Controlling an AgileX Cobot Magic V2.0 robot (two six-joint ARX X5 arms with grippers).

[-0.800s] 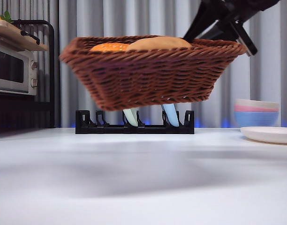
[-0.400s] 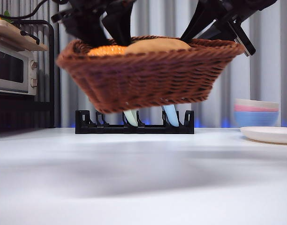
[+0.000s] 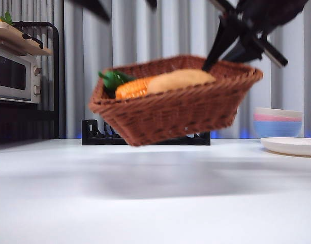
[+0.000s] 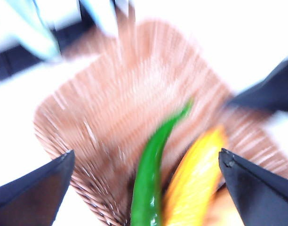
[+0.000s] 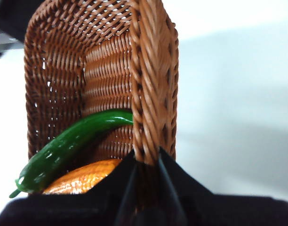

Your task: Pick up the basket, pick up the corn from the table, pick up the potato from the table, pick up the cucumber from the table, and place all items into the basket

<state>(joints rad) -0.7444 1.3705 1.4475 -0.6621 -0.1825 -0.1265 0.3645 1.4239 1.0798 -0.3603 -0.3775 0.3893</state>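
The wicker basket (image 3: 176,114) hangs tilted above the table, its left side lower. My right gripper (image 3: 224,58) is shut on its right rim, and in the right wrist view its jaws (image 5: 147,160) pinch the braided rim (image 5: 151,84). Inside lie the green cucumber (image 3: 112,79), the orange corn (image 3: 135,87) and the tan potato (image 3: 181,80). The right wrist view shows the cucumber (image 5: 71,143) lying beside the corn (image 5: 83,179). My left gripper (image 4: 145,155) is open and empty above the basket, over the cucumber (image 4: 151,174) and corn (image 4: 196,179). That view is blurred.
A black dish rack (image 3: 94,133) stands behind the basket. A microwave (image 3: 13,73) under a shelf is at the far left. Stacked bowls (image 3: 277,122) and a white plate (image 3: 292,146) are at the right. A grey curtain hangs at the back.
The left gripper has opened above the basket, and the cucumber now lies inside. The basket has tilted down to the left and sunk lower.
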